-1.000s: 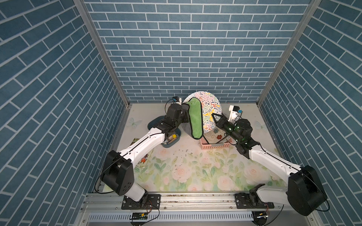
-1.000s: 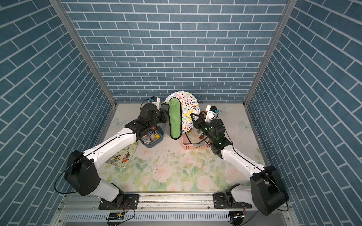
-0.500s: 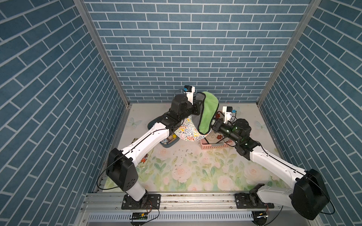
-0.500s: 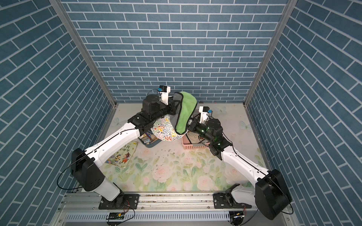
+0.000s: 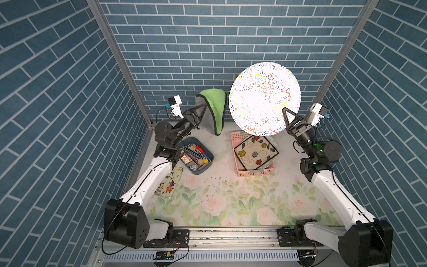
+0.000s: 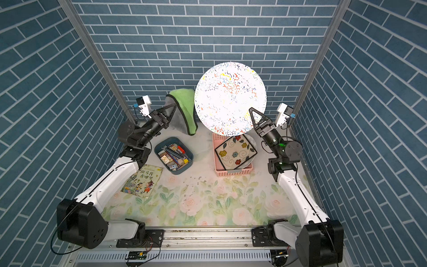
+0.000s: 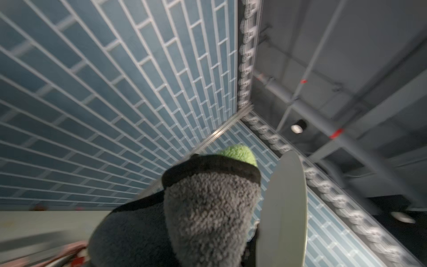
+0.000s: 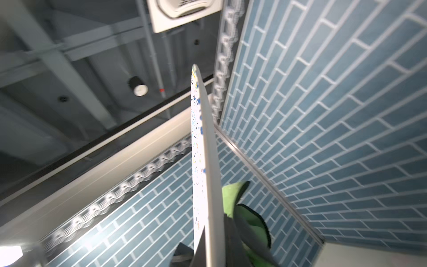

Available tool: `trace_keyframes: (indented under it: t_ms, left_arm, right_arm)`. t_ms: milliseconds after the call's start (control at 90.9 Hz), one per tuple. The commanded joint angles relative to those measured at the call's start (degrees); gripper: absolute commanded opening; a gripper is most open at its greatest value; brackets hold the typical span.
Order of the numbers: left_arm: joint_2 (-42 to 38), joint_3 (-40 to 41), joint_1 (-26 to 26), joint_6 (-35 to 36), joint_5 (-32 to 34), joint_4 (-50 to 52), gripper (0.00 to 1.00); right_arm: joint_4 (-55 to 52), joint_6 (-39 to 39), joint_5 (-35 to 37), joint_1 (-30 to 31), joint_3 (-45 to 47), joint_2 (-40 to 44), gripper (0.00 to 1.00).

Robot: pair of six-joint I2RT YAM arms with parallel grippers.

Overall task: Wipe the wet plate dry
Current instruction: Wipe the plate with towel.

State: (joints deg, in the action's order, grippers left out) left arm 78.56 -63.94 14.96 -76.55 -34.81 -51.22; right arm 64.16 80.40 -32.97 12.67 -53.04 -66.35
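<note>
Overhead, one speckled round plate (image 5: 263, 97) (image 6: 231, 97) is held upright in the air near the back wall, above the pink basket (image 5: 254, 172) and facing the camera. The right claw (image 5: 285, 111) (image 6: 251, 110) is clamped onto its lower rim. The left claw (image 5: 204, 105) (image 6: 174, 105) is closed on one cloth (image 5: 215, 108) (image 6: 183, 108), green on one face and grey on the other, which hangs raised just beside the plate's edge. Whether cloth and plate touch cannot be told.

From the left wrist the grey cloth (image 7: 208, 208) fills the foreground with the plate (image 7: 284, 208) edge-on next to it. From the right wrist the plate (image 8: 205, 161) is again edge-on, with green cloth (image 8: 233, 191) behind it.

On the floral worktop (image 5: 231, 203) there are three other things. The single basket holds two more plates, a square flowered one (image 5: 253, 152) lying on a round one (image 5: 271, 161). One blue bin (image 5: 209, 151) is full of small items, and one picture book (image 5: 169, 182) lies partly under the left arm.
</note>
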Motion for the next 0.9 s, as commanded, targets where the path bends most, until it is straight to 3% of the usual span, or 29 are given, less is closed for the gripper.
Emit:
trace_keyframes:
  t_ms: [0, 110, 341, 451, 605, 737, 891]
  left_arm:
    - [4.5, -2.9, 1.8, -23.4, -3.8, -27.7, 0.00]
    - [9.2, -7.8, 4.7, -30.7, -1.3, -36.8, 0.00]
    - [16.2, -16.7, 13.4, -37.0, 2.2, -44.2, 0.00]
    - [17.2, -17.8, 18.2, -35.5, 2.4, -44.0, 0.00]
    - [15.0, -13.8, 24.2, -24.6, -0.9, -35.2, 0.00]
    - [12.7, -10.8, 23.7, -24.2, 0.3, -35.8, 0.00]
    - [12.6, -16.2, 18.3, -28.4, 2.5, -38.5, 0.00]
  right_arm:
    - [12.4, 7.6, -3.0, 1.5, -1.3, -1.8, 0.00]
    - [12.9, 7.7, -3.5, 3.8, -0.6, -3.3, 0.00]
    - [12.7, 6.3, -3.2, 12.2, -0.4, -7.6, 0.00]
    - [13.7, 5.8, -2.7, 15.7, -3.8, -11.9, 0.00]
    - [11.5, 5.5, -1.8, 13.5, -16.2, -17.7, 0.00]
    - [10.0, 6.6, 0.2, 6.8, -21.1, -18.6, 0.00]
    - [13.1, 7.0, -1.3, 5.1, -11.9, -14.0, 0.00]
